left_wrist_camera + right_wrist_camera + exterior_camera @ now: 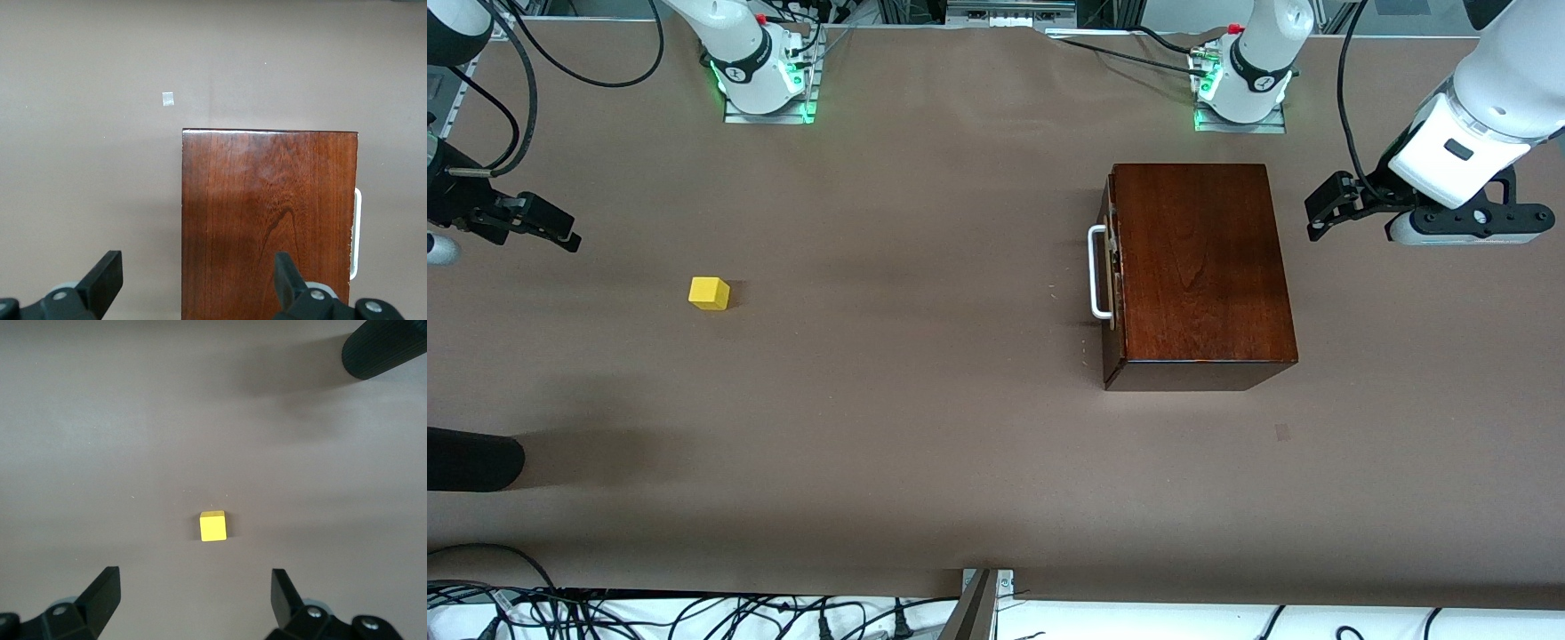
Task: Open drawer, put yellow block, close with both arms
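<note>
The glossy reddish-brown box (1200, 267) stands toward the left arm's end of the table. Its drawer (1111, 267) is shut, and the white bar handle (1099, 271) faces the table's middle. The yellow block (709, 292) lies on the table toward the right arm's end. My left gripper (1316, 215) is open and empty, in the air beside the box's back, with one finger over the box top in the left wrist view (197, 265). My right gripper (562, 229) is open and empty, in the air beside the block. The block (213, 525) shows ahead of the right gripper (195, 585).
A black cylinder (471, 458) reaches in at the table's edge at the right arm's end, nearer the front camera than the block; it also shows in the right wrist view (383, 347). A small pale tape patch (1282, 432) lies near the box. Cables run below the front edge.
</note>
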{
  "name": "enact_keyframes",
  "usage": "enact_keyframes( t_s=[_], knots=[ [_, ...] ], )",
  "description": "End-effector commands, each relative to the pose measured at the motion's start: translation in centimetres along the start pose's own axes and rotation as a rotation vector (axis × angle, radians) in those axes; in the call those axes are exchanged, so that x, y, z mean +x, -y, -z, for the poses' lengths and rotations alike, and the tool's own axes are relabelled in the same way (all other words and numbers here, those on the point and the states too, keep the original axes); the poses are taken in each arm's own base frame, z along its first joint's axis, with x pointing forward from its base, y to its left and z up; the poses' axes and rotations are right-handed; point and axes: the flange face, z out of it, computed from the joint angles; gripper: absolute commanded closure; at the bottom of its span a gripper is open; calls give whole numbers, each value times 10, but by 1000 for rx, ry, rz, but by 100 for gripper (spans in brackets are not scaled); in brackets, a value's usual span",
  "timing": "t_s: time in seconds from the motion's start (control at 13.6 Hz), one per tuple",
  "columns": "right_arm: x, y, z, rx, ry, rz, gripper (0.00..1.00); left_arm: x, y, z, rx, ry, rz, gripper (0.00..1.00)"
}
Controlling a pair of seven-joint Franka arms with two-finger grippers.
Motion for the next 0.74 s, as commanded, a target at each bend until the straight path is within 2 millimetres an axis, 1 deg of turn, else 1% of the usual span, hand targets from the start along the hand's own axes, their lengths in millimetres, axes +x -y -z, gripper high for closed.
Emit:
enact_keyframes(
  t_s=[0.0,0.15,0.66],
  knots=[
    [1,-2,5,-5,6,-13,0,-2,2,5,33,-14,-28,0],
    [1,-3,5,-7,7,-12,0,-1,2,8,37,-20,-27,0],
    [1,-3,4,-7,7,-13,0,-2,0,9,37,-17,-31,0]
  ],
)
